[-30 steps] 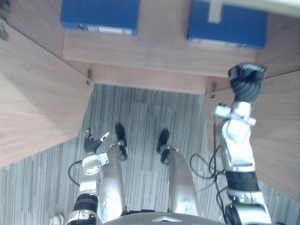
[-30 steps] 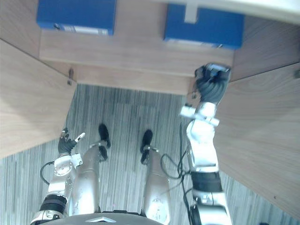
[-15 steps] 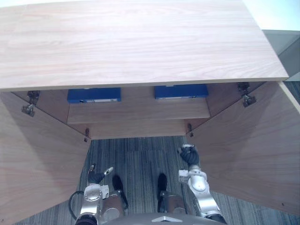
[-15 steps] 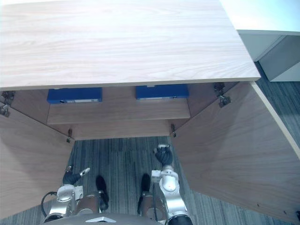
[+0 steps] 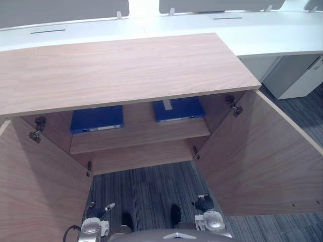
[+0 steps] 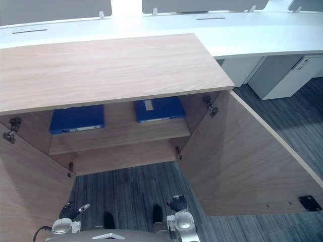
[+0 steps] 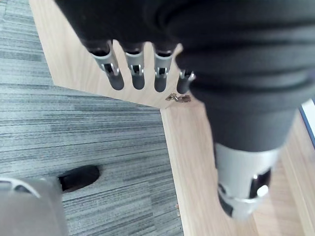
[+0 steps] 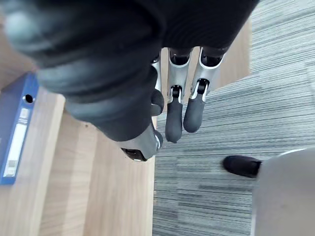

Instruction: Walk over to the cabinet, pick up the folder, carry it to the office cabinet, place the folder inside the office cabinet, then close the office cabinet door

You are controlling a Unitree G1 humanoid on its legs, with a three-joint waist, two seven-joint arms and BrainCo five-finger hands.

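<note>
Office cabinet (image 5: 116, 70): low, wood-grain, broad flat top, seen from above and in front. Both doors stand swung wide open.

Left door (image 5: 35, 191): open towards the robot's left, inner face showing, hinges on the cabinet's side wall.

Left hand (image 7: 133, 69): low at the near edge of the head views, over the grey striped carpet (image 5: 146, 194), just inside the left door. Its fingers hang straight and slightly apart in the wrist view, thumb off to one side, nothing held.

Inside the cabinet, one shelf (image 5: 141, 136) runs the full width. Two blue folders lie flat on it, set well back under the top:
- left folder (image 5: 97, 119), at the shelf's left end, pale label strip facing out
- right folder (image 5: 179, 109), right of centre, a pale tab on its top face

The two folders are well apart, with bare wood between them. The lower board (image 5: 141, 159) beneath the shelf shows plain wood.

Right hand (image 8: 174, 105): low, near the foot of the right door, over the carpet. Fingers loosely extended and close together, clasping nothing. Its wrist view catches a blue folder's spine beside it, resting on wood.

Right door (image 5: 257, 161): open to the robot's right, inner face showing.

Behind the cabinet: long white desk (image 5: 262, 35); a white pedestal unit (image 5: 295, 75) under it at far right.
</note>
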